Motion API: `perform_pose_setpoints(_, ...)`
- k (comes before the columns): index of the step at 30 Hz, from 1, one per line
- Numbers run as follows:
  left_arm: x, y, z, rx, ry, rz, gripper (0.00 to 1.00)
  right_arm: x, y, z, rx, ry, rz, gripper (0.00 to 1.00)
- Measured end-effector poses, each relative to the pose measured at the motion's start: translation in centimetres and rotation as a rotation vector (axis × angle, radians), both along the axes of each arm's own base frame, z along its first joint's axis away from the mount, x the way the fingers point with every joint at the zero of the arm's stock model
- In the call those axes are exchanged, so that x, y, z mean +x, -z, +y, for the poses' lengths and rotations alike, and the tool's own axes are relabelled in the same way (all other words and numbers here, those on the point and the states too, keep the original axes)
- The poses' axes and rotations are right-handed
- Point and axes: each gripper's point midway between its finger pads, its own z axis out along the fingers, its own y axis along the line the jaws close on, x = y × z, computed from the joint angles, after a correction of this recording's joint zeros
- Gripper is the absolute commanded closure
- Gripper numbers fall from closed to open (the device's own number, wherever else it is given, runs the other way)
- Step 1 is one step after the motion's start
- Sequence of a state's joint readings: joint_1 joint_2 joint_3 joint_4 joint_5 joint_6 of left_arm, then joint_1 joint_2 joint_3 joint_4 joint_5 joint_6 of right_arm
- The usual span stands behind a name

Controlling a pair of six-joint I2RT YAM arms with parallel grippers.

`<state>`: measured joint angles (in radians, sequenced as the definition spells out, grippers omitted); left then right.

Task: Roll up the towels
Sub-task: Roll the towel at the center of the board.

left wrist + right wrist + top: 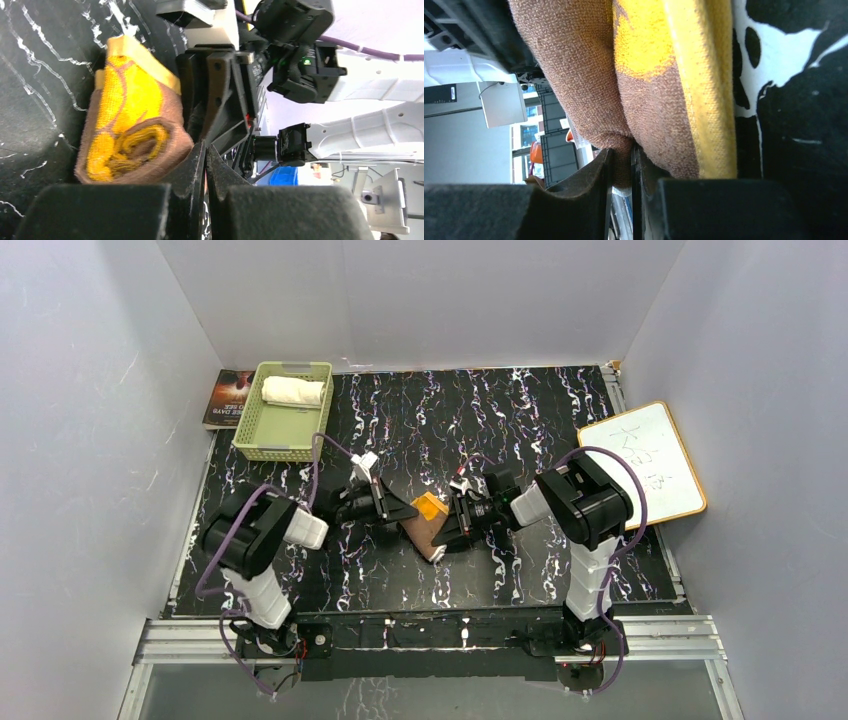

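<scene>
Two towels: cream towel (292, 391) rolled in basket (250, 432), far-left table (540, 410) corner; brown towel (428, 522) mid-table.
My right gripper (622, 160): pinches its fold to hold the roll tight.
My left gripper (205, 155): closed beside the roll.

Two robot arms of matching build. The left arm (262, 540) and the right arm (585, 505) each have bulky black joint housings joined by white ribbed shells. A purple cable (318, 465) loops along each arm. The left hand (205, 165) and right hand (621, 167) have flat, matte black fingers. A small green light (305, 61) glows on the right arm's black wrist block.
</scene>
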<state>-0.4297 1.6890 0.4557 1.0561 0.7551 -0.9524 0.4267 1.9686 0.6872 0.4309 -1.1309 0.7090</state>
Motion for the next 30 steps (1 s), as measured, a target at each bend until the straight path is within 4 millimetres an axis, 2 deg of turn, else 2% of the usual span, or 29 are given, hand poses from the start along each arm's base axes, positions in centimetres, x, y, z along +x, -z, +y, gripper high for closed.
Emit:
perform_pose_setpoints(5,0.1,2.3,-0.8,-0.06,0.007,0.089,1.0,0.1,0.1,0.0,-0.014,-0.012,0.012,0.91)
perform_pose_setpoints(10,0.2,2.3,-1.7,-0.088,0.022,0.089,1.0,0.1,0.1,-0.1,-0.033,-0.028,0.018,0.81)
perform_pose_setpoints(17,0.8,3.6,-1.0,0.052,-0.036,0.044,1.0,0.9,-0.3,-0.2,-0.097,-0.03,-0.035,0.67)
perform_pose_setpoints(20,1.3,3.9,-0.4,0.128,-0.067,0.011,1.0,1.6,-0.7,-0.3,-0.167,-0.017,-0.114,0.62)
perform_pose_setpoints(26,2.3,5.2,0.0,0.201,-0.094,-0.01,1.0,4.8,-1.9,-0.3,-0.39,0.025,-0.404,0.57)
perform_pose_setpoints(30,2.5,5.6,-0.4,0.195,-0.087,-0.014,1.0,4.9,-4.0,0.8,-0.508,0.031,-0.657,0.54)
